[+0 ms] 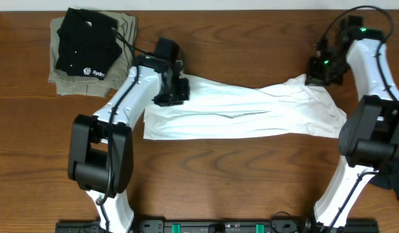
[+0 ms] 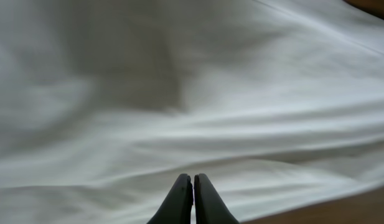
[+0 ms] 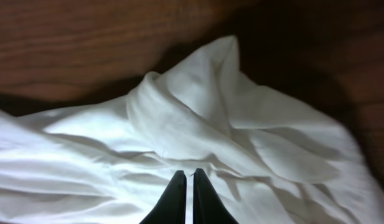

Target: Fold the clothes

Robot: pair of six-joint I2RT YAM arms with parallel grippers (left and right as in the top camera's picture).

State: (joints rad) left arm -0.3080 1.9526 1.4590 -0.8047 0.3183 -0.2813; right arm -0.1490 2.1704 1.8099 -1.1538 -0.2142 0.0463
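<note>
White, creased, soft T-shirt [image 1: 251, 110]

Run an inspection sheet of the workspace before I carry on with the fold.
Surface: wooden table, bare wood around the items.
Job's things: white T-shirt lying wrinkled in a long band between the two arms.
Clutter: folded black shirt with a small white logo, stacked on a folded khaki garment, far left corner, apart from the T-shirt.
Grippers: left tool shut, over the T-shirt's far left end; right tool shut, over its far right end; cannot tell whether either is pinching cloth.
Cables: black cable running along the left arm, looping to the black shirt's right edge.
Surroundings: dark rail along the near table edge.
</note>
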